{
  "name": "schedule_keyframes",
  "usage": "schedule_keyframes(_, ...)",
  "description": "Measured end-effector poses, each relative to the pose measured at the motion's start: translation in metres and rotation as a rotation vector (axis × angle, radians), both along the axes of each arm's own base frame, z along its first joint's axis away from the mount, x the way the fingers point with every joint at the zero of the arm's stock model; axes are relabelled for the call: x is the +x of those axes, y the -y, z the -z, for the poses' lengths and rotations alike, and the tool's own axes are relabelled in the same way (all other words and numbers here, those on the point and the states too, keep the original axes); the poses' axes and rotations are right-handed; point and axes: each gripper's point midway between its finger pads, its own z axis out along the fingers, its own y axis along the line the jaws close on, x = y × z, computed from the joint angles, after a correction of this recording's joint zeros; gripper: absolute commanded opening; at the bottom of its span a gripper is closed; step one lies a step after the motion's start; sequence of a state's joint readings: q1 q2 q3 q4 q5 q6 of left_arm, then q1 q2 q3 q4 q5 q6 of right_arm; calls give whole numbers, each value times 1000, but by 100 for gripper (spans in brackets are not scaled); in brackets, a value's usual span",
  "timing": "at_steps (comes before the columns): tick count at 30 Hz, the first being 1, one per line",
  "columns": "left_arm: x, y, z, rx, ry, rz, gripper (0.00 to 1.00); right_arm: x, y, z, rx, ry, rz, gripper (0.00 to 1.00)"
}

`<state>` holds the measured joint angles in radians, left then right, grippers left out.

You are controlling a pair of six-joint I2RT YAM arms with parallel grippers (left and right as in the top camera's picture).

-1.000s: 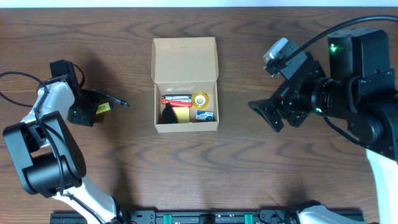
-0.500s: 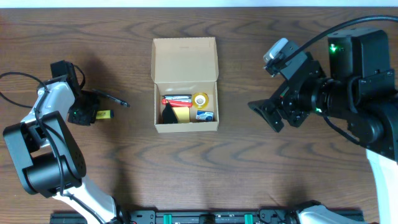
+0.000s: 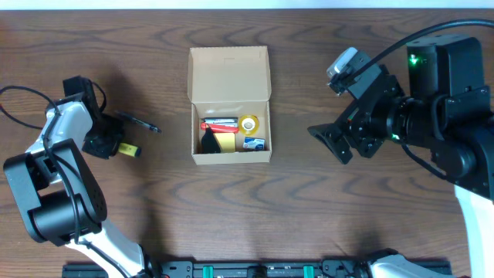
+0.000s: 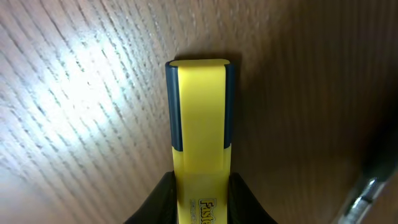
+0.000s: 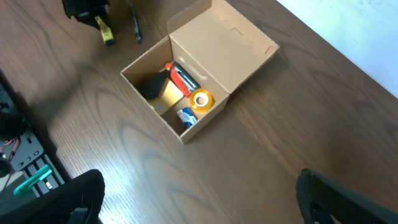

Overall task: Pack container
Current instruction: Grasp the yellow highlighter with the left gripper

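The tan cardboard container lies open mid-table, its flap lid folded back. Inside are a red item, a black item, a yellow block, a tape roll and a small blue item. It also shows in the right wrist view. My left gripper is at the far left, shut on a yellow highlighter with a dark cap, close above the wood. A black pen lies just beyond it. My right gripper is open and empty, right of the container.
The wooden table's far edge runs along the top. A black cable loops at the far left. The left arm and highlighter show at the upper left of the right wrist view.
The left gripper has swung the yellow highlighter slightly toward me, away from the pen. The right arm and the container have not moved.
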<state>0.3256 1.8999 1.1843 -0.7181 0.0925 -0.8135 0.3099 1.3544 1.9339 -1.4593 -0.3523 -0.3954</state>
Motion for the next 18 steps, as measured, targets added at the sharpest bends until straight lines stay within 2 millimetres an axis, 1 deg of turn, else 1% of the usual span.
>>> schedule_keyframes(5, -8, 2, -4, -3, -25, 63, 6, 0, 0, 0, 0, 0, 0, 99)
schedule_keyframes(8, -5, 3, -16, 12, 7, 108, 6, 0, 0, 0, 0, 0, 0, 99)
schedule_keyframes(10, 0, 6, -33, 32, 53, 153, 6, 0, 0, 0, 0, 0, 0, 99)
schedule_keyframes(14, 10, 18, -81, 95, 186, 258, 6, 0, 0, 0, 0, -1, 0, 99)
schedule_keyframes(16, 15, 30, -104, 128, 252, 333, 6, 0, 0, 0, 0, 0, 0, 99)
schedule_keyframes(17, 18, 41, -119, 153, 299, 395, 6, 0, 0, 0, 0, -1, 0, 99)
schedule_keyframes(18, 21, 50, -129, 166, 330, 444, 6, 0, 0, 0, 0, -1, 0, 99)
